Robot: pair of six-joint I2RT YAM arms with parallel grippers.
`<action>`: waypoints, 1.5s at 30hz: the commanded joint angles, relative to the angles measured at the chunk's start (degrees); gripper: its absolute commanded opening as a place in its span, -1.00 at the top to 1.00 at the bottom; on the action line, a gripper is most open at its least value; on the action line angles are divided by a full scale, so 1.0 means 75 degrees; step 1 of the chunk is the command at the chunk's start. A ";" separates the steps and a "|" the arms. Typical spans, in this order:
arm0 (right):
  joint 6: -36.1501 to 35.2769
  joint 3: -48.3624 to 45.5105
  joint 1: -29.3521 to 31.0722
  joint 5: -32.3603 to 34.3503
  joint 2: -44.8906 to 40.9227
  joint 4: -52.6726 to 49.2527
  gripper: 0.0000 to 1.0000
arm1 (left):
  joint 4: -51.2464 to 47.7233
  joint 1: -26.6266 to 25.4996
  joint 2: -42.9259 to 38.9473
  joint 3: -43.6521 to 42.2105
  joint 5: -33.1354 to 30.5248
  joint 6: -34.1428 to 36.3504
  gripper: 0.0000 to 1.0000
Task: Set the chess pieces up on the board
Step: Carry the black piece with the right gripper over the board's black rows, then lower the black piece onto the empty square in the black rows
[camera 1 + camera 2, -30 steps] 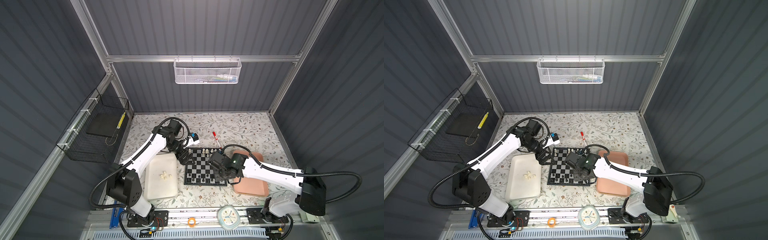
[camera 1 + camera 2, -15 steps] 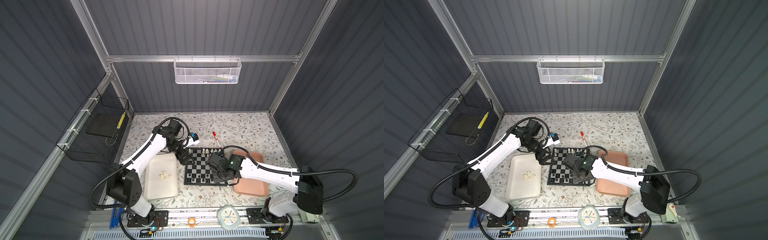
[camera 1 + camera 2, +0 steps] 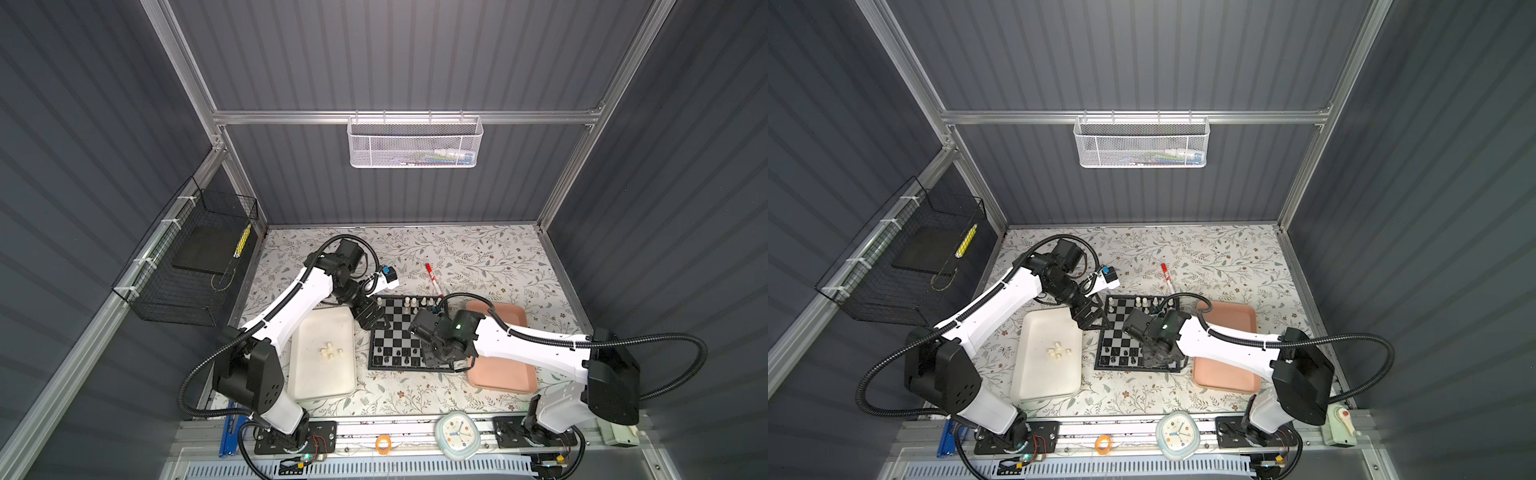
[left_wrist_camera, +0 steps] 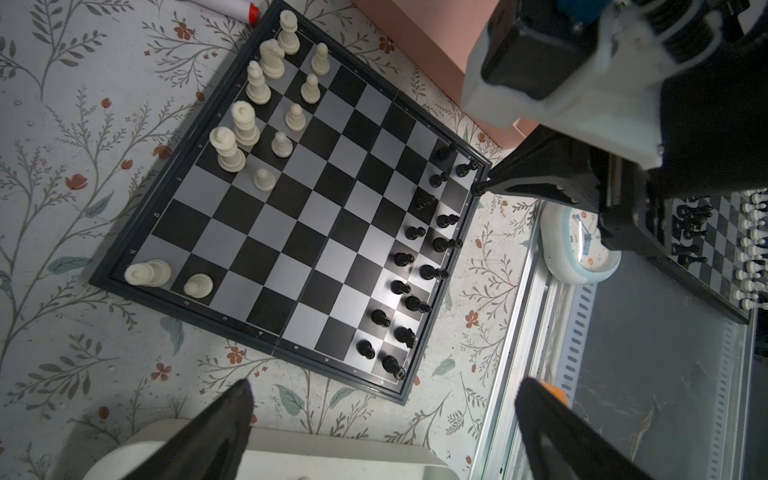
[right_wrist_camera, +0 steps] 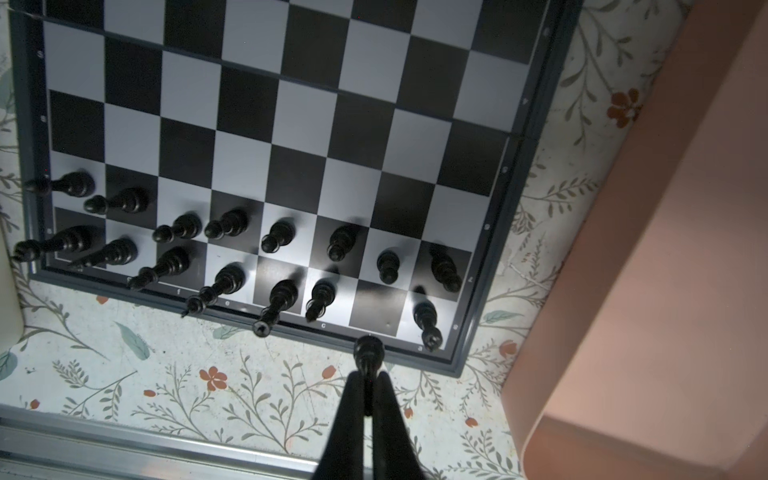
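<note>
The board [image 3: 395, 328] lies mid-table between my two arms. Black chess pieces [image 5: 282, 232] fill two rows along its near edge, with one back-row square [image 5: 376, 307] bare. My right gripper [image 5: 367, 382] is shut on a black piece [image 5: 368, 353], held over the board's rim beside that bare square. White pieces [image 4: 241, 120] stand at the far side, and two more [image 4: 147, 273] sit at a corner. My left gripper [image 4: 382, 399] is open and holds nothing, above the gap between the board and the white tray [image 3: 320, 382]. Several white pieces [image 3: 330, 351] lie in that tray.
A pink tray [image 3: 498, 374] sits right of the board, under my right arm. A red pen [image 3: 432, 278] lies behind the board. A small clock [image 3: 457, 434] rests on the front rail. A black wire basket [image 3: 191, 257] hangs on the left wall.
My right gripper has shifted slightly left over the board's near right corner, still holding the black piece. The left arm has not moved.
</note>
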 commanded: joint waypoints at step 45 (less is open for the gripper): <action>0.0074 -0.0269 0.0048 -0.0006 0.0777 0.0280 1.00 | -0.0176 -0.0035 0.0033 0.0122 0.0137 -0.0015 -0.99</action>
